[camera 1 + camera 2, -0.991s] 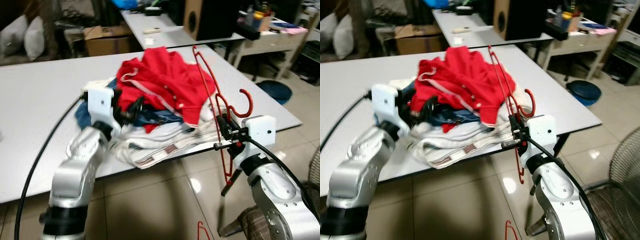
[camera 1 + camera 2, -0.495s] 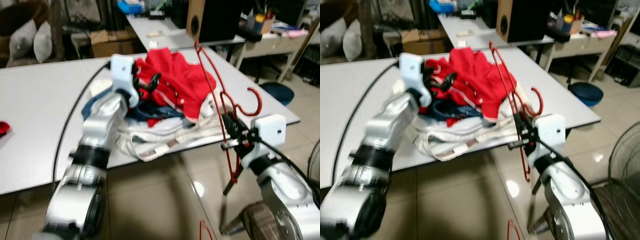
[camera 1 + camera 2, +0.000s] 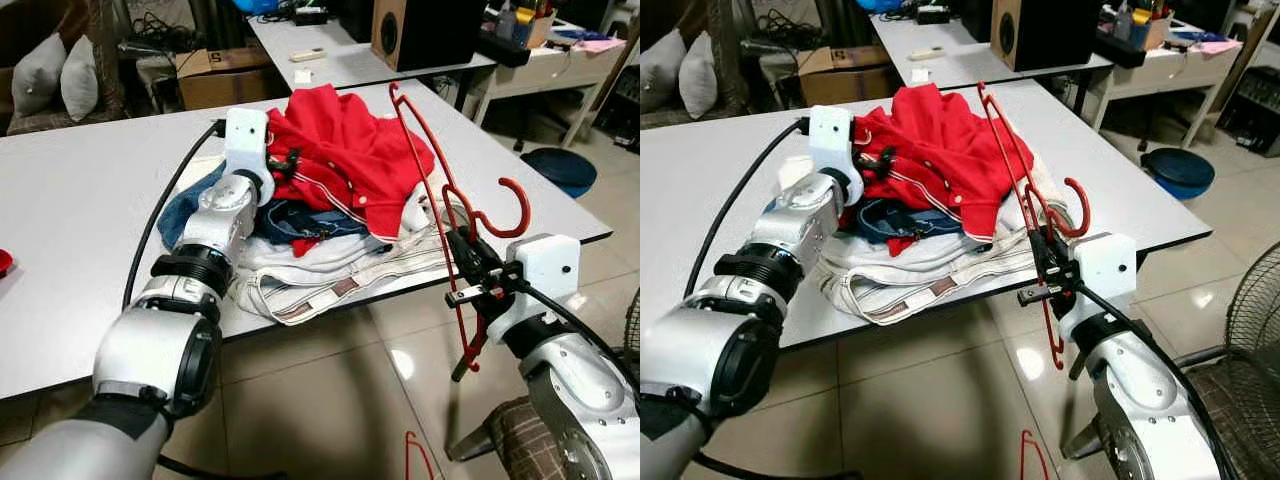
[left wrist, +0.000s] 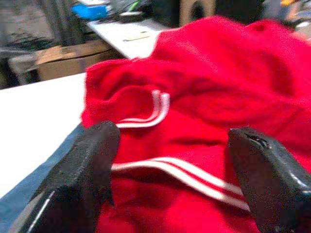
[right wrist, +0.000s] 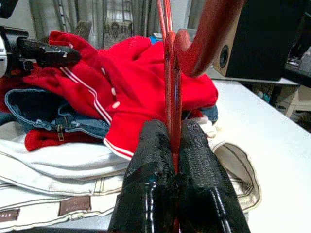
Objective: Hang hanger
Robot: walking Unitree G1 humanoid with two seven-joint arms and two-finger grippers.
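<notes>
A red wire hanger (image 3: pixel 521 200) stands nearly upright at the table's front right edge, its hook toward the right. My right gripper (image 3: pixel 470 270) is shut on its lower wires, and the pads (image 5: pixel 194 150) pinch the wire. A heap of clothes lies on the white table (image 3: pixel 80 220), with a red garment with white stripes (image 3: pixel 340 150) on top. My left gripper (image 3: pixel 285 165) is stretched over the heap's left side. It is open, its fingers (image 4: pixel 92 160) spread just above the striped red cloth (image 4: pixel 218 73).
Blue jeans (image 3: pixel 300 218) and off-white trousers (image 3: pixel 330 280) lie under the red garment, close to the table's front edge. Another red hanger (image 3: pixel 412 455) lies on the tiled floor. A second table with a black speaker (image 3: pixel 425 30) stands behind, and a fan (image 3: pixel 1255 320) is at right.
My left arm has reached forward from the heap's front left onto the red garment. The right gripper still holds the hanger in about the same place. The camera has barely shifted.
</notes>
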